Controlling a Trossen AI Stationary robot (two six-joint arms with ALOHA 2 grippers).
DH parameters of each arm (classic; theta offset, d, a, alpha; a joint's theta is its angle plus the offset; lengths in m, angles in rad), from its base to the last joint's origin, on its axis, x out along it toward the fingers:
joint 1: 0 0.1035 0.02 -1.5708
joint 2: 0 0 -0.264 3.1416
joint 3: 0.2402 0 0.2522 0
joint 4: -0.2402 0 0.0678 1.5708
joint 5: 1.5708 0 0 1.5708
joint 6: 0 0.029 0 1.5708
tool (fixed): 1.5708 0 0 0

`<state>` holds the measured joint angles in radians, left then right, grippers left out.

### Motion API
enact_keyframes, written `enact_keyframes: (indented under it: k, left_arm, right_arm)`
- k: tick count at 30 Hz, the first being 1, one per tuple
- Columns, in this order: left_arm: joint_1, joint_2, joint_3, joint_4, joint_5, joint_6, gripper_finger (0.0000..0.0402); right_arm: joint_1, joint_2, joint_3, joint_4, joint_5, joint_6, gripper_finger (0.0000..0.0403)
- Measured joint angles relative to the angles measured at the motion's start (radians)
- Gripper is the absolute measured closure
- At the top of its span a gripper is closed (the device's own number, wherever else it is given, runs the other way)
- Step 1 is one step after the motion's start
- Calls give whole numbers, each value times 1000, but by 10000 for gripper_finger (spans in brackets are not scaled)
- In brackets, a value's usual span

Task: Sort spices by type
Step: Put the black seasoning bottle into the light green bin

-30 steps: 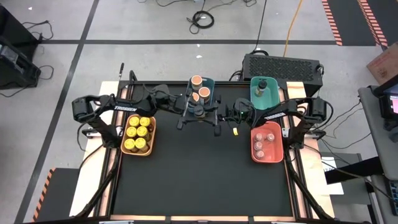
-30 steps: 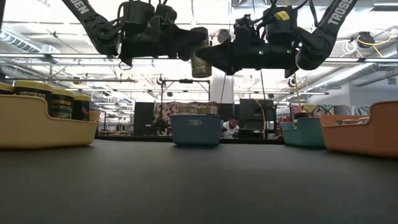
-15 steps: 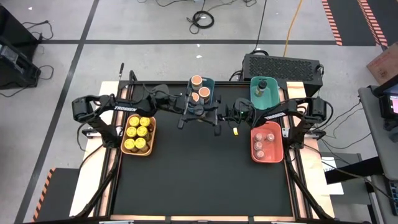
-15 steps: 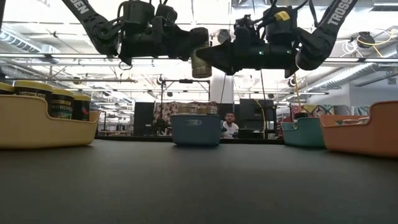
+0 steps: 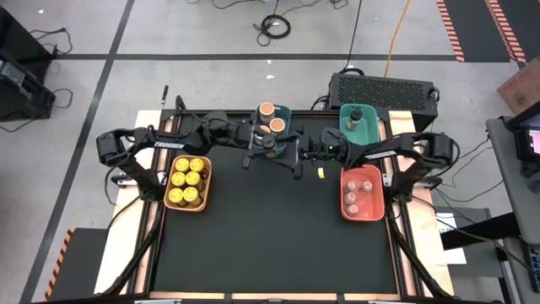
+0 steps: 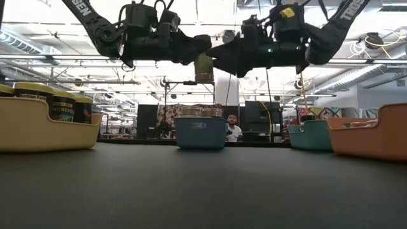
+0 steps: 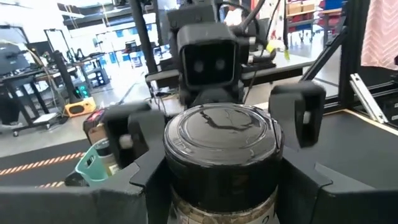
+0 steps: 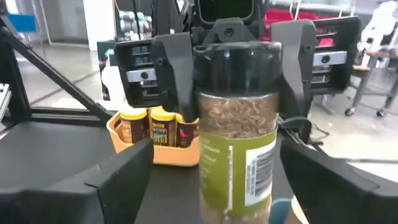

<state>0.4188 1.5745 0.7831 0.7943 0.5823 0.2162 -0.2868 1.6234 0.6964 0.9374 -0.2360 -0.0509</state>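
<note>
Holding a dark-lidded jar up in the air, above the table centre-rear, just in front of the blue bin. Clamped on it from both sides by the fingers of the left gripper, as seen in right wrist view: black lid, greenish herb inside, green label. Right gripper facing it from the opposite side, very near, fingers spread wide apart on both sides of jar, not touching it. In left wrist view only the dark lid top visible between own fingers, w/ the other gripper right behind.

Resting in orange bin at table left: six yellow-lidded jars, packed in 2 rows. In blue bin at rear centre: three peach-topped jars. In teal bin at rear right: one dark olive jar, upright. In red bin at right: about four small pinkish-topped jars. On the right arm itself, near its gripper: a small yellow bit, cannot tell what. Standing in the room far behind, low view: a person.
</note>
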Motion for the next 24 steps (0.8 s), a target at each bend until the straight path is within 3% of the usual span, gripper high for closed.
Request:
enact_keyframes:
  k: [5,13,24]
  left_arm:
    - [25,0,0,-21,0,0,191]
    - [26,-1,0,-129,1,7,190]
    - [-22,-1,0,-242,15,-1,189]
  right_arm:
    - [-5,-116,0,-175,2,-32,49]
    - [-1,-262,0,-336,7,-78,55]
    - [37,-294,0,-439,-6,-326,55]
